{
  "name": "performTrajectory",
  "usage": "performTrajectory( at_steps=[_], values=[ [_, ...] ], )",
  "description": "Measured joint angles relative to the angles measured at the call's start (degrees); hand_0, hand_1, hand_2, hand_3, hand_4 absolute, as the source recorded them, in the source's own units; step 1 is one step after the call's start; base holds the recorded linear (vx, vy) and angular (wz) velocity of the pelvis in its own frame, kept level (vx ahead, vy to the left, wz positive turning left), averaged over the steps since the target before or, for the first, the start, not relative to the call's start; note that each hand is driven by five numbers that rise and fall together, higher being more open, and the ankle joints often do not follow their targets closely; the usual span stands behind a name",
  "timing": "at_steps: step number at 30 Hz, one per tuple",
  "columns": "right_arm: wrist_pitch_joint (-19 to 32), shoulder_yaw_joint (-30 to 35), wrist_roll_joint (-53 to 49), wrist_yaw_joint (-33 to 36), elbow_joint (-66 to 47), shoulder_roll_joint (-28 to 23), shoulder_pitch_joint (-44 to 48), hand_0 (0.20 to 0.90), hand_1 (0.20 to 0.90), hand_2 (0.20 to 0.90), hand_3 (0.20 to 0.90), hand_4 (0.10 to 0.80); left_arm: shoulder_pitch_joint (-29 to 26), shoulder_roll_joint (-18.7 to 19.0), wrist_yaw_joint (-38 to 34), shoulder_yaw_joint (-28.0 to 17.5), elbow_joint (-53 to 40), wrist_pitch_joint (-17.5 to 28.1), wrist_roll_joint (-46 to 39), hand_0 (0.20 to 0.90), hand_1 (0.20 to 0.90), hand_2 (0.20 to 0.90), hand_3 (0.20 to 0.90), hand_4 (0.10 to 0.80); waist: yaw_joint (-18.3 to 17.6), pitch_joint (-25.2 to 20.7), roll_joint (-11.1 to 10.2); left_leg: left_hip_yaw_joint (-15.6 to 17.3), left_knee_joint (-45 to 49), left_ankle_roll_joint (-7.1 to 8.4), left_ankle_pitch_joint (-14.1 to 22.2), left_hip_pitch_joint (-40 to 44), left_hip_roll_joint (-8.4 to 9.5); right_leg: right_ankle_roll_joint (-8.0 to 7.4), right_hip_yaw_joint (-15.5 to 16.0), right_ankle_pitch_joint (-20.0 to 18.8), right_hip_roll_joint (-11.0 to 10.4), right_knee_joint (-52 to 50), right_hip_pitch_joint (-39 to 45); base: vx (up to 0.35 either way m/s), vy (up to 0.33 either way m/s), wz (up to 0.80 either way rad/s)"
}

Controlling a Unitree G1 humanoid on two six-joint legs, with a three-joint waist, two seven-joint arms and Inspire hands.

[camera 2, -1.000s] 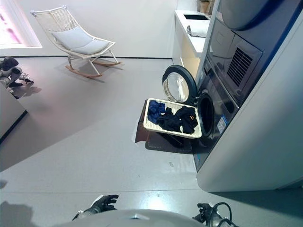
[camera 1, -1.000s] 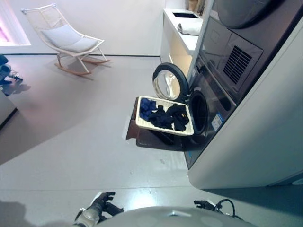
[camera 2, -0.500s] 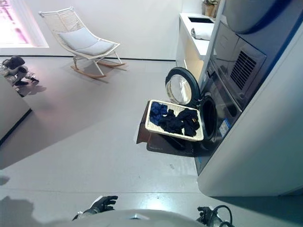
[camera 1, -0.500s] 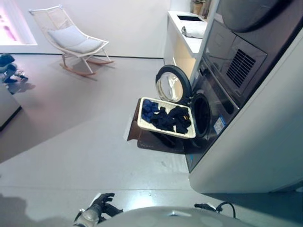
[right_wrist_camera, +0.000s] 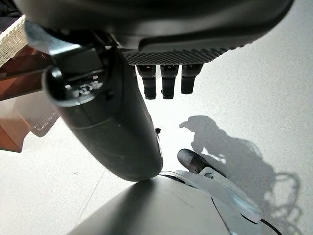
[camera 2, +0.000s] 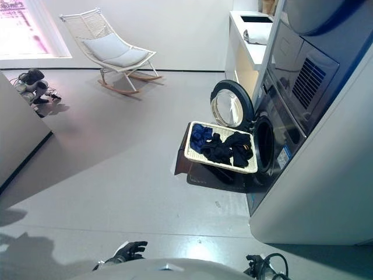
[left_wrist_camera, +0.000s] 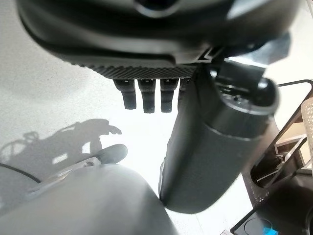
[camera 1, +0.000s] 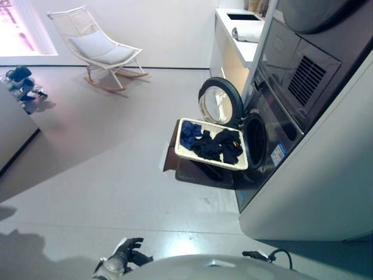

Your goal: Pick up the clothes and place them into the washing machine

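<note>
Dark clothes (camera 1: 211, 144) heaped in a white basket (camera 1: 184, 153) on a low stand, far ahead and right of centre, just beside the washing machine (camera 1: 259, 137) with its round door (camera 1: 218, 104) swung open; basket's long axis running left to right toward the drum; well apart from both hands, so approach comes first. Left hand (camera 1: 125, 255) low at the near edge, fingers relaxed, holding nothing; right hand (right_wrist_camera: 164, 78) likewise hanging with straight fingers, seen in its wrist view and the head views; right probably nearer the drum. Rocking chair (camera 1: 96, 48) far left, shown only by the head views.
</note>
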State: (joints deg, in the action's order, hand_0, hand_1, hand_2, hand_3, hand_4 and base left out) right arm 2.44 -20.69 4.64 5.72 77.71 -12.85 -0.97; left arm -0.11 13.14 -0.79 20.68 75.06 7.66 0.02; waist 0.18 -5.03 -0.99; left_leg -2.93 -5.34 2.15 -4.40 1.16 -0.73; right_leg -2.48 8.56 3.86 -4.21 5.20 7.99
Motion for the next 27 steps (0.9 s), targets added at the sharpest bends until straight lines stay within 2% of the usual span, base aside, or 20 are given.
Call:
performTrajectory(
  at_steps=[10,12,14,15,17,18,21,24,25,26,27],
  values=[
    [-0.3,-0.1,0.0,0.2,-0.4,-1.0,1.6,0.900,0.900,0.900,0.900,0.800,-0.6,-1.2,-0.1,0.1,-0.1,-0.1,-0.8,0.900,0.900,0.900,0.900,0.800,0.1,1.2,2.5,-0.5,0.3,0.18,-0.6,-1.7,-0.27,0.06,-0.2,0.0,0.4,-0.2,-1.8,-0.018,-0.046,0.01],
    [-0.2,-0.1,-0.1,0.4,-0.3,-1.4,2.4,0.900,0.900,0.900,0.900,0.800,-0.9,-1.6,-0.3,0.0,0.0,-0.1,-1.8,0.900,0.900,0.900,0.900,0.800,0.2,2.7,3.1,-0.4,1.4,0.29,-0.7,-2.7,-0.37,-0.03,-0.4,0.1,0.7,-0.7,-2.5,-0.119,-0.085,0.01],
    [-0.1,-0.1,-0.2,1.0,-0.3,-1.7,4.1,0.900,0.900,0.900,0.900,0.800,-3.5,-1.8,-1.1,0.1,-0.1,0.0,-3.2,0.900,0.900,0.900,0.900,0.800,1.4,5.3,3.8,-1.1,6.1,0.70,-0.3,-6.4,-0.22,0.43,0.0,0.3,0.7,-2.0,-4.4,-0.177,-0.060,0.15],
    [-0.1,0.0,-0.6,1.6,-0.3,-2.1,5.3,0.900,0.900,0.900,0.900,0.800,-5.9,-2.1,-1.8,0.1,0.1,0.1,-4.0,0.900,0.900,0.900,0.900,0.800,1.6,7.7,3.8,-1.9,10.6,1.42,-0.6,-10.1,0.19,0.99,0.5,0.6,0.4,-4.0,-6.4,0.075,-0.045,0.34],
    [-0.2,0.0,-0.8,2.3,-0.1,-2.2,7.5,0.900,0.900,0.900,0.900,0.800,-7.9,-2.3,-2.5,-0.3,0.1,0.6,-5.4,0.900,0.900,0.900,0.900,0.800,3.1,10.1,3.3,-2.2,16.2,4.34,-2.6,-14.7,0.77,2.26,0.7,0.5,0.0,-4.3,-7.4,0.268,-0.020,0.33],
    [-0.3,-0.2,-0.9,2.6,-0.1,-2.0,7.5,0.900,0.900,0.900,0.900,0.800,-7.9,-2.3,-2.6,-0.7,-0.1,1.4,-6.5,0.900,0.900,0.900,0.900,0.800,3.5,10.7,2.6,-1.9,18.6,4.92,-2.0,-16.6,0.95,2.72,0.1,0.3,0.0,-3.8,-6.8,0.282,-0.002,0.09],
    [0.6,-0.5,-1.2,3.0,-0.6,-1.8,6.6,0.900,0.900,0.900,0.900,0.800,-7.0,-2.7,-3.7,-0.9,-0.4,2.6,-7.4,0.900,0.900,0.900,0.900,0.800,4.8,10.7,2.7,-1.2,9.4,4.12,-1.7,-15.6,0.18,3.09,-1.7,0.2,0.4,-3.7,-7.4,0.210,0.011,-0.23],
    [1.2,-0.6,-1.2,3.9,-0.9,-2.1,7.6,0.900,0.900,0.900,0.900,0.800,-7.3,-2.8,-4.4,-0.8,-0.4,2.6,-7.7,0.900,0.900,0.900,0.900,0.800,4.6,10.8,3.0,-1.2,0.8,4.46,-2.1,-17.1,-0.68,3.44,-5.6,-0.1,0.9,-2.7,-8.3,0.421,0.081,-0.37],
    [0.7,-0.6,-1.3,4.0,-0.3,-2.0,7.9,0.900,0.900,0.900,0.900,0.800,-7.6,-2.8,-4.6,-0.8,-0.3,2.6,-7.8,0.900,0.900,0.900,0.900,0.800,4.7,11.0,2.9,0.5,-0.1,4.35,-2.2,-17.6,-0.89,3.26,-6.8,-0.2,1.0,-1.5,-7.7,0.497,0.141,-0.56],
    [0.5,-0.5,-1.3,4.0,-0.2,-1.7,7.7,0.900,0.900,0.900,0.900,0.800,-7.7,-2.9,-4.8,-1.4,-0.3,2.6,-7.9,0.900,0.900,0.900,0.900,0.800,5.3,11.1,3.1,1.0,-0.1,3.40,-2.7,-17.3,-1.41,1.49,-8.2,0.1,1.1,-1.0,-6.9,0.654,0.203,-0.82],
    [0.2,-0.6,-1.2,4.0,-0.1,-2.1,7.6,0.900,0.900,0.900,0.900,0.800,-6.9,-3.3,-5.0,-2.9,-1.0,2.5,-8.5,0.900,0.900,0.900,0.900,0.800,6.4,11.0,3.5,2.2,-0.1,1.22,-5.8,-15.3,-2.21,0.58,-10.3,0.7,1.2,-0.4,-5.3,0.466,0.196,-1.04]
  ],
)
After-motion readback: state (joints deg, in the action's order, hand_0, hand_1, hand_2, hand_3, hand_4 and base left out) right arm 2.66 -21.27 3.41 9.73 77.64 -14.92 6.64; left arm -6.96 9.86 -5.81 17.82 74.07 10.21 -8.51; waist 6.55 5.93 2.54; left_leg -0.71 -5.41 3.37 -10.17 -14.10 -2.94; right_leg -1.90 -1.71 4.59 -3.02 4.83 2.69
